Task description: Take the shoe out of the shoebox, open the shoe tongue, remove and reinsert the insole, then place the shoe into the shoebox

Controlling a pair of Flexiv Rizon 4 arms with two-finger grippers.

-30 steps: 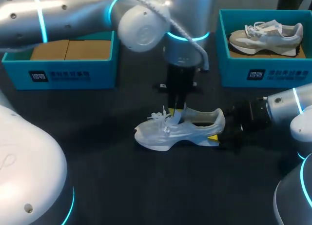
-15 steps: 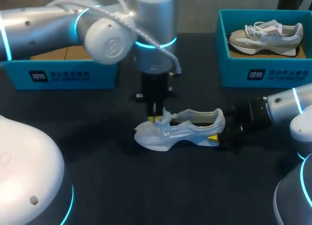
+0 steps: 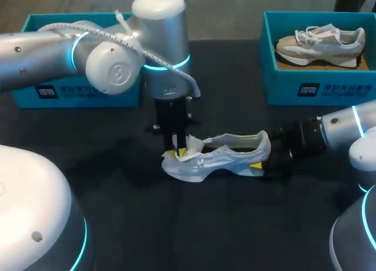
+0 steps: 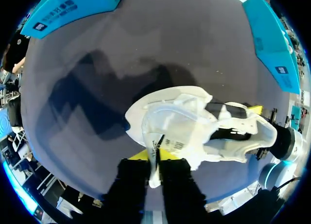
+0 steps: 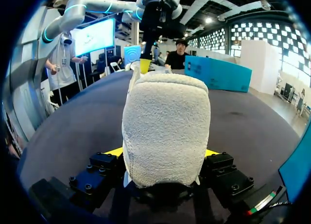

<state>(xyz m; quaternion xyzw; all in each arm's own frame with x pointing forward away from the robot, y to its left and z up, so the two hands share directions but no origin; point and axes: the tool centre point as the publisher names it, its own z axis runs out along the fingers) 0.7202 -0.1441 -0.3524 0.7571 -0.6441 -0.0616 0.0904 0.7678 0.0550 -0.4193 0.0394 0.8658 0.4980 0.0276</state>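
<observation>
The dark matte tabletop (image 3: 117,224) carries a teal cardboard shoebox (image 3: 64,93) at its far left, partly behind my left arm. A second teal cardboard shoebox (image 3: 294,86) at the far right holds a grey-and-white sneaker (image 3: 320,40). Between them, well apart from both boxes, the white mesh running shoe (image 3: 220,158) stands on its sole in the middle of the table, toe toward my left side. Over the last second the left gripper (image 3: 178,149) has travelled from above the shoe's collar toward the toe end. It has taken the shoe's white padded tongue (image 3: 192,146) along, so the tongue now lies peeled forward over the laces. The shoe and the right gripper (image 3: 262,164) have not shifted. I judge the tongue-opening step nearly finished: the mouth of the shoe gapes dark in the left wrist view, which should leave the insole reachable next. In that view the left gripper (image 4: 155,158) has its yellow-tipped fingers drawn almost together, pinching the tongue (image 4: 172,129) from both sides, with a strip of it running down between them. In the right wrist view the right gripper (image 5: 164,153) stands wider, its two tips pressed against either side of the fuzzy heel of the shoe (image 5: 165,122), clamping it steady against the pull.
</observation>
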